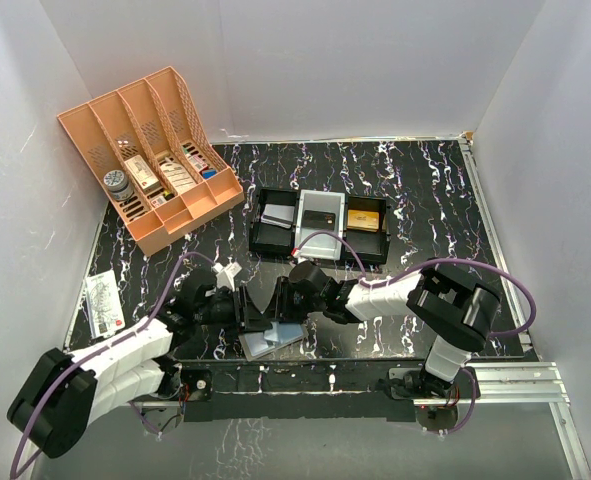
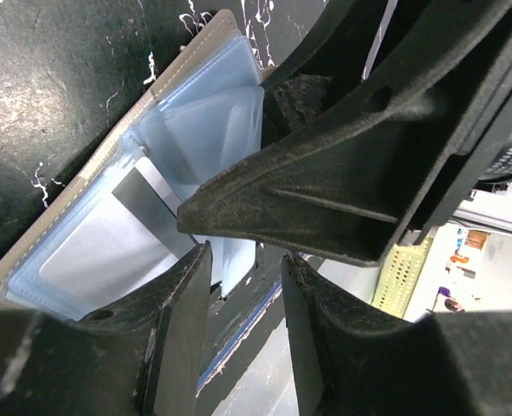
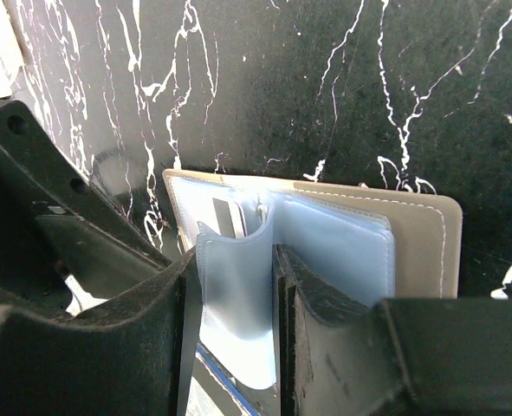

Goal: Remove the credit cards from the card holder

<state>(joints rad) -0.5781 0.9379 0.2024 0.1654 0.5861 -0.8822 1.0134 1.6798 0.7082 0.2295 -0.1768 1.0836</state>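
Card holder (image 1: 272, 341) lies open at the near edge of the table (image 1: 425, 200), between the two grippers.
We count one holder, flat, with its grey-blue sleeves facing up. Only the right wrist view shows the right gripper (image 3: 236, 260) open around one upright sleeve. The left wrist view shows one credit card (image 2: 152, 204) tucked in a sleeve, too small to make out from above. We cannot tell whether the left gripper (image 2: 245, 260) grasps anything. Farther off sit one black tray (image 1: 256, 235) with three compartments and, far left, one orange organiser (image 1: 160, 238).
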